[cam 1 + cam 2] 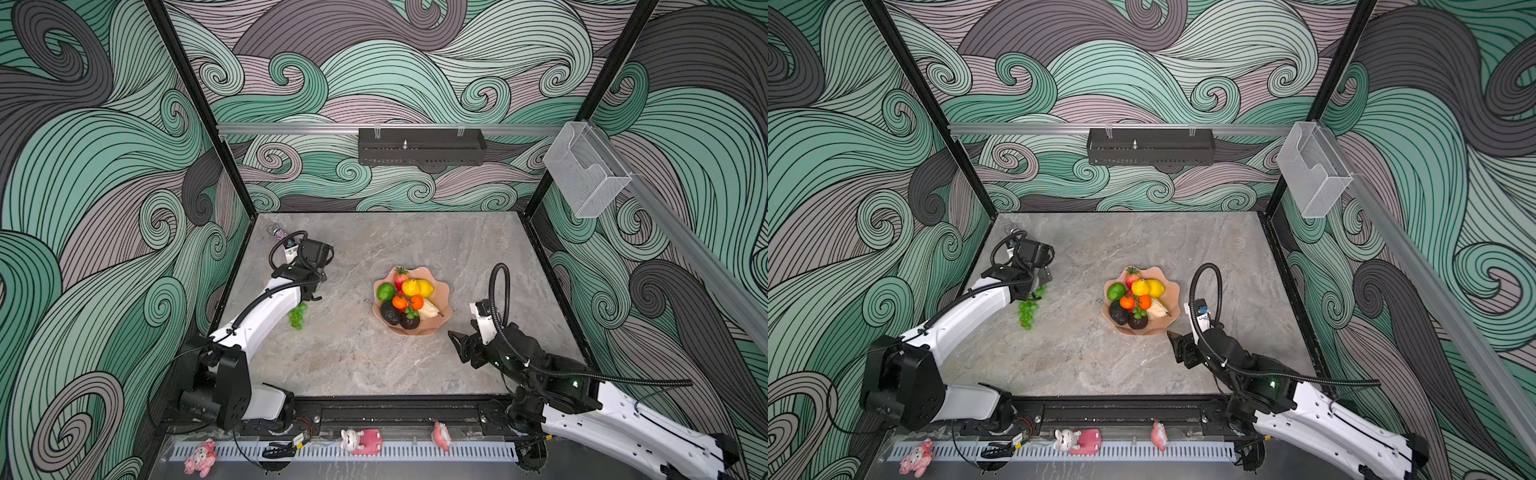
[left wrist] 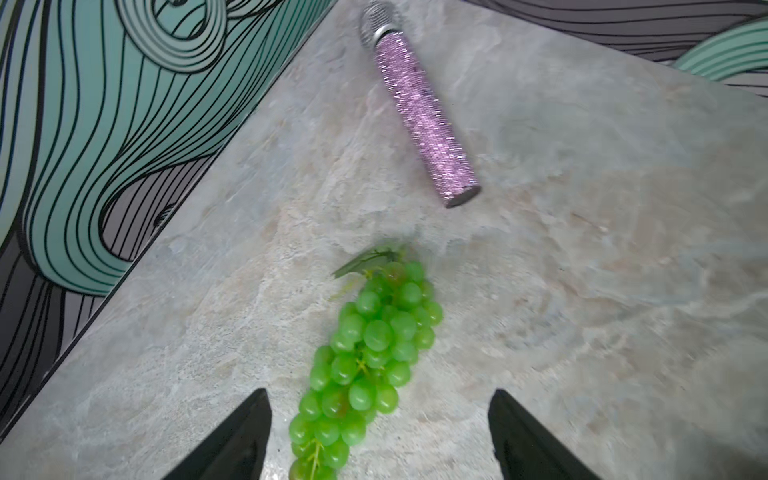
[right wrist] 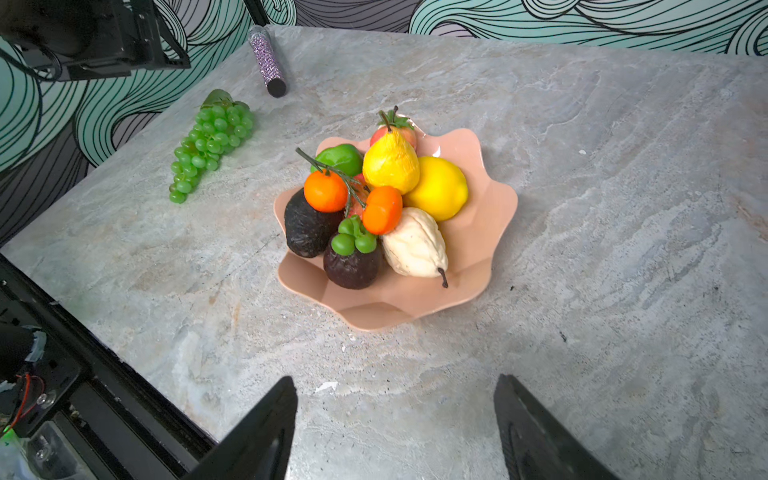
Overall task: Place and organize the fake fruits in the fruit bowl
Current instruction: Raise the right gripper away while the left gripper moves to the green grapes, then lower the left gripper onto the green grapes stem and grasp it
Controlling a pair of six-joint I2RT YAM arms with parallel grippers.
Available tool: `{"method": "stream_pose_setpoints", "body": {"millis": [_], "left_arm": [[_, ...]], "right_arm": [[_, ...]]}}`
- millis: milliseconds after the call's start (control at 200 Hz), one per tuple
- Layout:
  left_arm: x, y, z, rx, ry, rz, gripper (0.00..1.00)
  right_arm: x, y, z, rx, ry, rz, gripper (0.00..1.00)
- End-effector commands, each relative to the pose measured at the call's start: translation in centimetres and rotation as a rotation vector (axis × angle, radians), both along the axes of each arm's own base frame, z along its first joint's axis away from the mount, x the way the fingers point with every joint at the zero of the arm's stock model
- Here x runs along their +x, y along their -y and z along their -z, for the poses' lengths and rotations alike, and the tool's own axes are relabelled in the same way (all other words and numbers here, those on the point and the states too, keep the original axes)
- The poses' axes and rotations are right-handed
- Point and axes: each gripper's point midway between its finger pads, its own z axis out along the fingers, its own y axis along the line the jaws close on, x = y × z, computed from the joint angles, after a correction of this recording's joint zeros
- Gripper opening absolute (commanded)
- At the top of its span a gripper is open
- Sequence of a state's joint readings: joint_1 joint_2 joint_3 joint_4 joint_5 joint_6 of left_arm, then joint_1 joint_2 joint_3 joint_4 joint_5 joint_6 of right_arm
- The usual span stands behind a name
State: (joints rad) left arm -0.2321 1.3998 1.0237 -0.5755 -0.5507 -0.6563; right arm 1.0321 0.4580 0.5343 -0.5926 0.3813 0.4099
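The grape bunch [image 2: 365,365] is the one fruit I see outside the bowl. It lies flat on the stone table [image 2: 582,291], with its narrow end between the fingers of the left pincer [image 2: 380,395]. That pincer is released: both black fingers stand wide, with bare table showing between each of them and the grapes. The leafy stem end points away from the pincer. Beyond it, well past the fingertips, lies the sparkly tube [image 2: 424,116], close to the wall.

The fruit bowl [image 3: 490,216] sits straight ahead of the right pincer [image 3: 397,379], apart from it, with open table between its near rim and the fingertips. The right pincer is released too and has nothing between its fingers.

Nearest the right pincer in the bowl are the mangosteen [image 3: 353,259] and the cream pear [image 3: 415,243], with the avocado [image 3: 307,226] beside them. Two oranges [image 3: 325,191] rest on top. Behind those are the lime [image 3: 338,160] and two yellow fruits [image 3: 438,193], and the strawberry [image 3: 401,129] sits at the far rim.

In both top views the grapes are well apart from the bowl, on the left arm's side.
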Motion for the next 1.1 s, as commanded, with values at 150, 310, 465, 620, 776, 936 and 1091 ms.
{"method": "stream_pose_setpoints", "body": {"millis": [150,310,465,620,776,936,1091], "left_arm": [[1.7,-2.9,2.7,-0.195,-0.075,-0.097,0.76],[2.3,-4.2,3.8,-0.201,-0.201,-0.102,0.67],[2.8,-4.2,4.7,-0.197,-0.268,-0.063,0.61],[3.1,-3.5,6.0,-0.222,-0.313,-0.017,0.61],[3.4,-3.2,7.4,-0.23,-0.372,0.003,0.62],[3.7,-4.0,7.8,-0.188,-0.396,-0.017,0.59],[4.2,-4.5,7.7,-0.181,-0.392,-0.027,0.53]], "right_arm": [[-0.4,0.5,1.2,0.008,-0.017,0.004,0.76],[-0.2,0.2,1.4,-0.011,-0.011,-0.004,0.77],[-0.2,0.0,1.6,-0.02,-0.016,-0.01,0.77],[-0.1,0.1,1.8,-0.026,-0.016,-0.006,0.77],[-0.1,0.1,1.8,-0.031,-0.02,-0.007,0.77],[0.0,0.0,2.0,-0.04,-0.024,-0.006,0.77],[0.1,0.0,2.1,-0.052,-0.029,-0.003,0.77]]}}
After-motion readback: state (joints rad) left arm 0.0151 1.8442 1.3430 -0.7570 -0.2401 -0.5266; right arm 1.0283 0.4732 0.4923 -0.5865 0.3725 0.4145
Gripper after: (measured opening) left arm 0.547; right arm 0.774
